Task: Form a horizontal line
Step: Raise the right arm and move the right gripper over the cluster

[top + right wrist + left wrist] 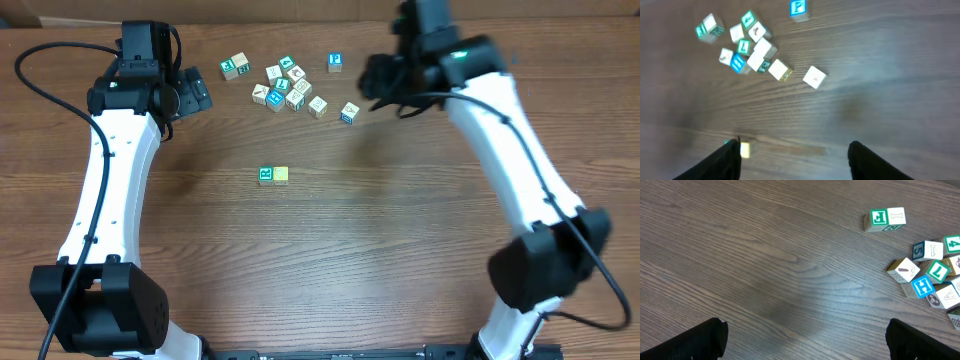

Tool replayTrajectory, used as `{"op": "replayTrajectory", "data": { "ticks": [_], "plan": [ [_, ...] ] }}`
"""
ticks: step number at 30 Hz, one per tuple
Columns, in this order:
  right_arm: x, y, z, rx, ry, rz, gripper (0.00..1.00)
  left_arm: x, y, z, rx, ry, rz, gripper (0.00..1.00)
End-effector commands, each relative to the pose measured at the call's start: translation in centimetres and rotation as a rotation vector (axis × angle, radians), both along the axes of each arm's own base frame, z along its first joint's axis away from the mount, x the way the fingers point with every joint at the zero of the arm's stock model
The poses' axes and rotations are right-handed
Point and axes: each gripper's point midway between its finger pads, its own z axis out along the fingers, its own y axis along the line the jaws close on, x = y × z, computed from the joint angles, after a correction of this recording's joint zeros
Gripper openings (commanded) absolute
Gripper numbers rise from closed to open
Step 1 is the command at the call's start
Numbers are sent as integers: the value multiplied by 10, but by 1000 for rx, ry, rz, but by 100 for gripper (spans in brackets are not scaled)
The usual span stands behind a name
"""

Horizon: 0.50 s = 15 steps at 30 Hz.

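A white cube with a teal letter [266, 175] and a plain pale yellow cube [281, 175] touch side by side in mid-table, forming a short horizontal line. In the right wrist view the yellow cube [745, 149] shows, beside the left finger. My right gripper [378, 82] hovers at the back right near a lone white cube with a blue mark [349, 112]; its jaws [792, 162] stand open with nothing between them. My left gripper [198, 92] is at the back left, left of the pile, and is open and empty [805, 345].
Several lettered cubes lie in a loose pile [285, 85] at the back centre. A pair of cubes [236, 66] lies to the pile's left and a blue-marked cube [335, 62] to its right. The left wrist view shows the pair [885, 220] and the pile [932, 275].
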Motion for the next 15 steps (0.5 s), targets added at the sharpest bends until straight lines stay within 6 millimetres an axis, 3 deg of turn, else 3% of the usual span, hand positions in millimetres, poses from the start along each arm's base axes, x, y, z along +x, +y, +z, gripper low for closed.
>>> {"op": "replayTrajectory", "data": {
  "ticks": [1,5,15],
  "plan": [
    [22,3,-27,-218,-76,-53,72,1,2,0,17,0,4,99],
    [38,8,-60,-291,-84,-84,77,1,2,0,17,0,4,99],
    [59,14,-124,-156,7,-282,77,1,2,0,17,0,4,100]
  ]
}}
